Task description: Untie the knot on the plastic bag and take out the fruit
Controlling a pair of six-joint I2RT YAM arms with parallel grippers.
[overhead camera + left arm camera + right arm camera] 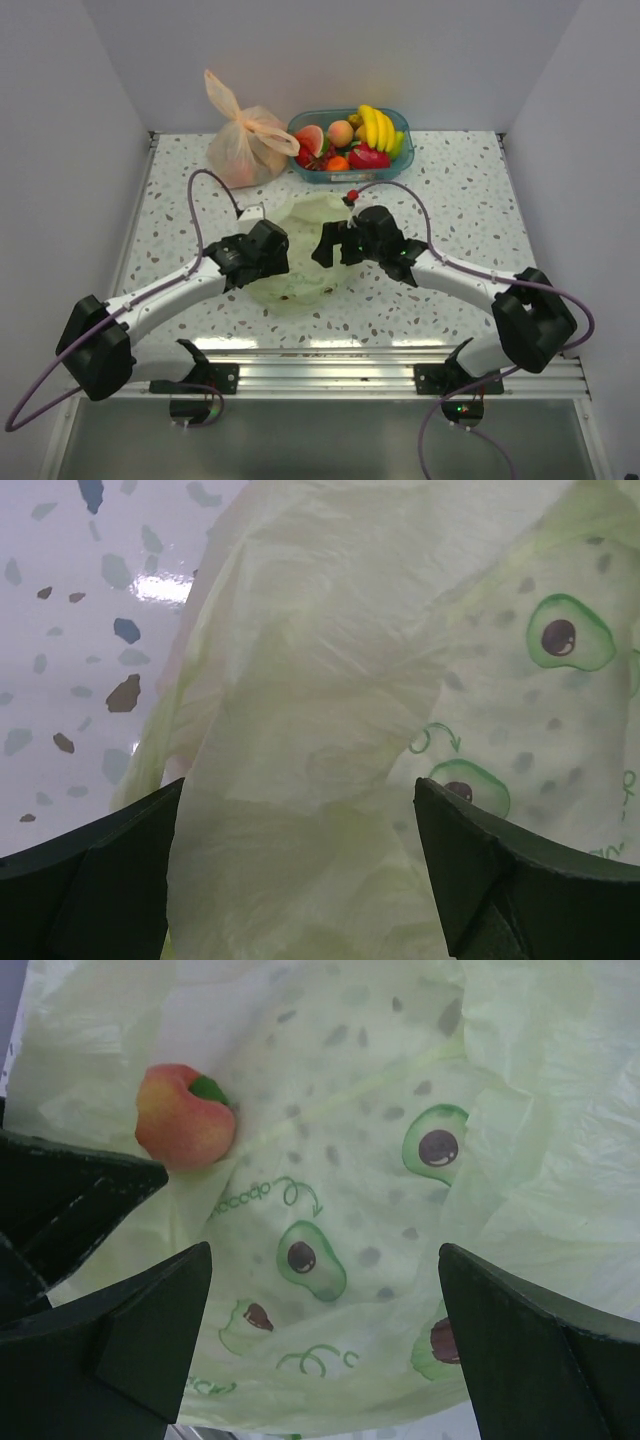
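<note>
Top external view: both arms angle inward over the plastic bag (302,225) at the middle of the table (450,200). Jaws of the left gripper (272,262) and the right gripper (328,245) stand wide apart, holding nothing.

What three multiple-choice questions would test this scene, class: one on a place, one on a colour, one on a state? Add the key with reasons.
1. Where is the blue basket? A behind the plastic bag, right of the orange bag; B in front of the plastic bag; C left of the orange bag.
2. What colour is the plastic bag? A pale green; B blue; C black.
3. How is the right gripper? A shut on the peach; B open, holding nothing; C shut on the film.
Key: 1 A, top view shows it at the back. 2 A, wrist views show pale green film. 3 B, jaws apart, peach clear of them.
</note>
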